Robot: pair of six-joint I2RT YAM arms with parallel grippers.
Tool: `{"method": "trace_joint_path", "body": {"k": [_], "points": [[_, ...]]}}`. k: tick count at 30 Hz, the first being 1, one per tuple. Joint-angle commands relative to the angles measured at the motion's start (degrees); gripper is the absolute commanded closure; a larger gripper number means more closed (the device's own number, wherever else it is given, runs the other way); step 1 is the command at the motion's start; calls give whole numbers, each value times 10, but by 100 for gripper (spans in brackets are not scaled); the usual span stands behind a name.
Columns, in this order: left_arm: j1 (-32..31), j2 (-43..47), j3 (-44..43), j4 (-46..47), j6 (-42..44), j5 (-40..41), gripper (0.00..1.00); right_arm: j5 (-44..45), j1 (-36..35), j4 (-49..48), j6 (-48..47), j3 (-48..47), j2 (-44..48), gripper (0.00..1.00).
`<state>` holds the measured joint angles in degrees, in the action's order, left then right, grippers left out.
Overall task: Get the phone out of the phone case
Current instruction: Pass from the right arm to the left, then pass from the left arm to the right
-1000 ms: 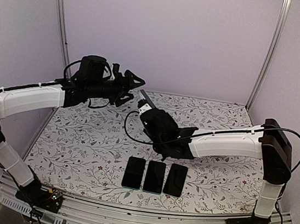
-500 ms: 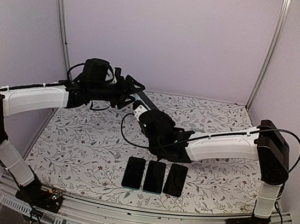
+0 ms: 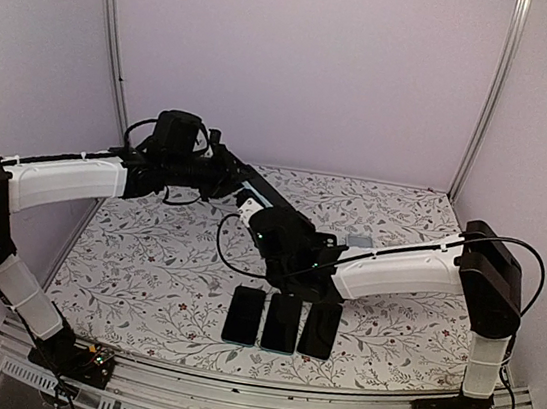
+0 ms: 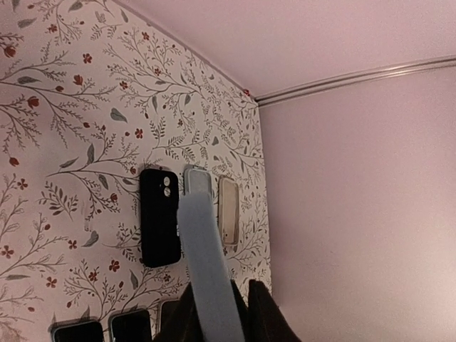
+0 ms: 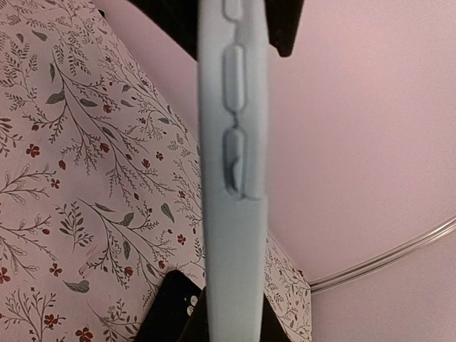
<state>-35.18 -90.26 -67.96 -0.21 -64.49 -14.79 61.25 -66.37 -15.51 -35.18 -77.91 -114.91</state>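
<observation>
A light blue phone case (image 5: 231, 214) is held edge-on in the air between both arms, its side buttons facing the right wrist camera. My right gripper (image 5: 231, 313) is shut on its near end. My left gripper (image 4: 217, 288) is closing on the other end, and its dark fingers (image 5: 281, 28) flank the case at the top of the right wrist view. In the top view the case (image 3: 260, 189) is a dark slanted slab between the left gripper (image 3: 235, 172) and the right gripper (image 3: 255, 212). The phone itself is hidden; I cannot tell it apart from the case.
Three dark phones (image 3: 281, 322) lie side by side near the table's front edge. Further back on the floral table lie a black case (image 4: 159, 217), a grey case (image 4: 198, 182) and a clear case (image 4: 228, 210). Pink walls enclose the table.
My left gripper has moved down to the raised case and is closing on its far end. The right arm, still holding the case, has turned slightly.
</observation>
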Motion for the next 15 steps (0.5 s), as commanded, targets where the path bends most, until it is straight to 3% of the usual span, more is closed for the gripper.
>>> {"method": "trace_joint_path", "body": {"k": [1,6,10,15], "points": [[3,-8,3,7,8,-12,86,13,-5,-37,-7,1,-2,90],[3,-6,1,12,11,-15,100,13,-8,-39,-9,5,-1,59],[8,0,-8,13,26,-17,100,12,-11,-40,-7,12,5,29],[28,16,-14,15,56,-18,100,-2,-17,-32,10,21,19,8]]}}
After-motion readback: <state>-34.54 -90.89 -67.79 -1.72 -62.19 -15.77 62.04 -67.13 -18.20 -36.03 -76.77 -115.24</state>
